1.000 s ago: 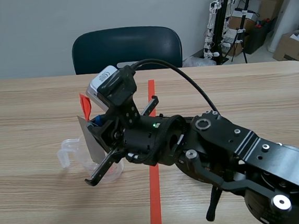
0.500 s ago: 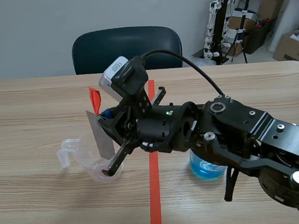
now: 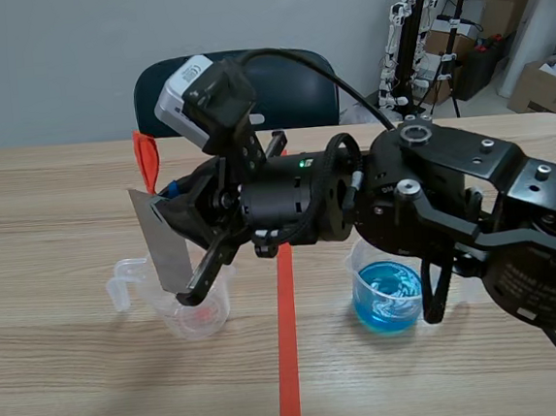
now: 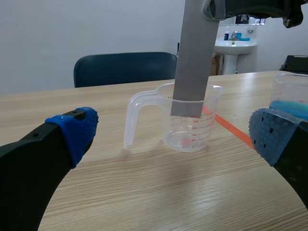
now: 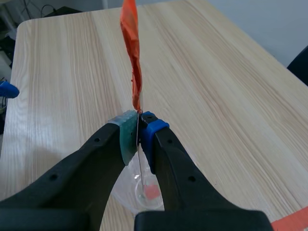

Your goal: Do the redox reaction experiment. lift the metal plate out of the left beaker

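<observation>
The metal plate (image 3: pixel 162 242) hangs nearly upright, its lower end just inside the mouth of the left beaker (image 3: pixel 197 310). The right tool (image 5: pixel 139 126) is clamped on its upper part. The lift looks mostly done, with only the beaker's rim left to clear, and the left tool (image 4: pixel 175 137) waits open beside the beaker, holding nothing.

Table (image 3: pixel 53 198): clear beaker (image 3: pixel 205 314), blue-liquid beaker (image 3: pixel 389 298)

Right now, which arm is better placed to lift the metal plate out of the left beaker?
The right. The right gripper is shut on the metal plate, whose lower end sits inside the beaker. The left gripper is open and holds nothing.
</observation>
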Controlling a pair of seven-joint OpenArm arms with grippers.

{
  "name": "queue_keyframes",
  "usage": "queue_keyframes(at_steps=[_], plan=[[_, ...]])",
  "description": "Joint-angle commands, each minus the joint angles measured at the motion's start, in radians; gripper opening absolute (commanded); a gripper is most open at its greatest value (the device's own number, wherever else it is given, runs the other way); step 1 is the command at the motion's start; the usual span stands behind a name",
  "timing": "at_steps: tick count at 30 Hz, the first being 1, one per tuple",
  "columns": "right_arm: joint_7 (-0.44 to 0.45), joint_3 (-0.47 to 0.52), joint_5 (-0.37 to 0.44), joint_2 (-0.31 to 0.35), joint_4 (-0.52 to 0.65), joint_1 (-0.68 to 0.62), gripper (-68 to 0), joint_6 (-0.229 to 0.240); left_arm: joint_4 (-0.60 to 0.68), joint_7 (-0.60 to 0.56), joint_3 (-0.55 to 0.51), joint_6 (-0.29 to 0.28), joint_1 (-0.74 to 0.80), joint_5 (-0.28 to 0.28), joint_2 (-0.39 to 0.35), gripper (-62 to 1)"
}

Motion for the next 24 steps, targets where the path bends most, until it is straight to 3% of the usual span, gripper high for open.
queue_keyframes(at_steps=[1, 8, 18, 24], plan=[[0.010, -0.005, 0.015, 0.020, 0.038, 0.037, -66.9, -0.005, 0.007, -0.046, -0.005, 0.002, -0.003, -0.007, 0.002, 1.4], [0.010, -0.027, 0.053, 0.089, 0.100, 0.102, -66.9, -0.006, 0.007, -0.046, -0.005, 0.002, -0.003, -0.007, 0.002, 1.4], [-0.017, -0.063, 0.197, 0.176, 0.137, 0.220, -66.9, 0.040, 0.007, -0.046, -0.005, 0.002, -0.003, -0.007, 0.002, 1.4], [-0.024, -0.117, 0.275, 0.224, 0.167, 0.312, -66.9, 0.043, 0.007, -0.046, -0.005, 0.002, -0.003, -0.007, 0.002, 1.4]])
